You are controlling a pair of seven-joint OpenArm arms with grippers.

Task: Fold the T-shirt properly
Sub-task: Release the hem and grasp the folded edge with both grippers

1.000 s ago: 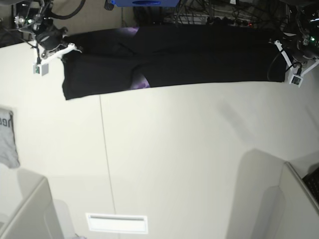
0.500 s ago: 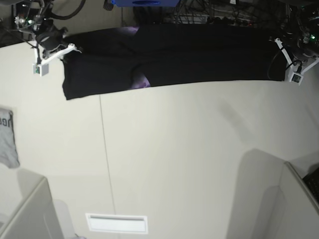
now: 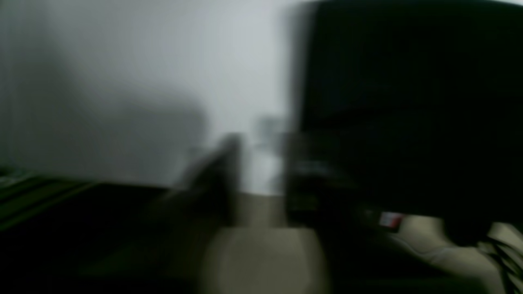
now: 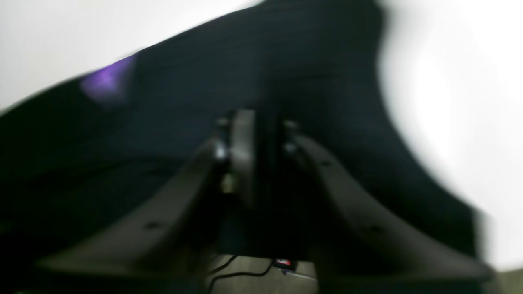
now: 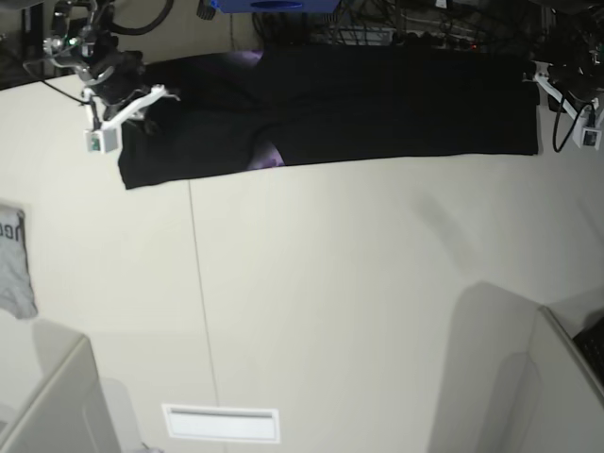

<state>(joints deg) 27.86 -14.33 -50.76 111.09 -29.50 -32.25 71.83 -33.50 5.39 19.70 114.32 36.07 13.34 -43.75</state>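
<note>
The black T-shirt [image 5: 377, 104] lies as a long flat strip along the table's far edge, with small purple patches showing at a fold [image 5: 269, 157]. My right gripper [image 5: 142, 102] hovers over the strip's left end. In the blurred right wrist view its fingers [image 4: 243, 151] stand close together above the T-shirt [image 4: 335, 81], and I cannot make out any cloth pinched between them. My left gripper [image 5: 559, 85] is slightly open, just off the strip's right edge. In the left wrist view the gripper [image 3: 261, 171] is a blur beside the dark T-shirt [image 3: 408, 81].
A small grey cloth [image 5: 13, 260] with dark lettering lies at the table's left edge. A white label [image 5: 222, 423] sits near the front. Grey panels stand at the front left [image 5: 57, 406] and front right [image 5: 557, 387]. Cables [image 5: 396, 28] crowd the space behind the table.
My right gripper has moved rightward over the shirt's left end. My left gripper has pulled right and up, off the shirt's right edge. The shirt has hardly shifted.
</note>
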